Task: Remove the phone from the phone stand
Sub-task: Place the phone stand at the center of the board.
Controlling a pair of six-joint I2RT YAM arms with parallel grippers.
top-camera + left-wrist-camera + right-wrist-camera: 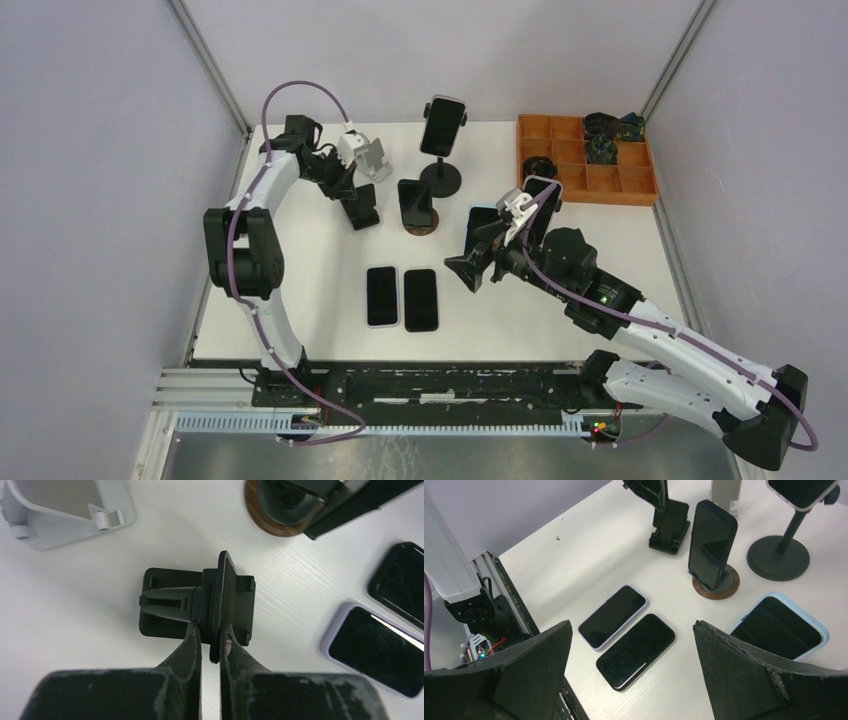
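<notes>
The phone [711,540] stood upright in its round wooden-based stand [719,586], long axis near vertical and leaning back a little, its screen turned toward the right hand [632,625]. That hand hung released, fingers spread wide, with the phone ahead of it. It was clearly the free arm for the lift. The left hand [210,629] was clenched on the thin upright plate of a black stand [165,602] beside it, which seemed to hold no phone. At the bench's far right, a wooden compartment tray [610,197] held a few small dark parts [603,135] in its back cells.
</notes>
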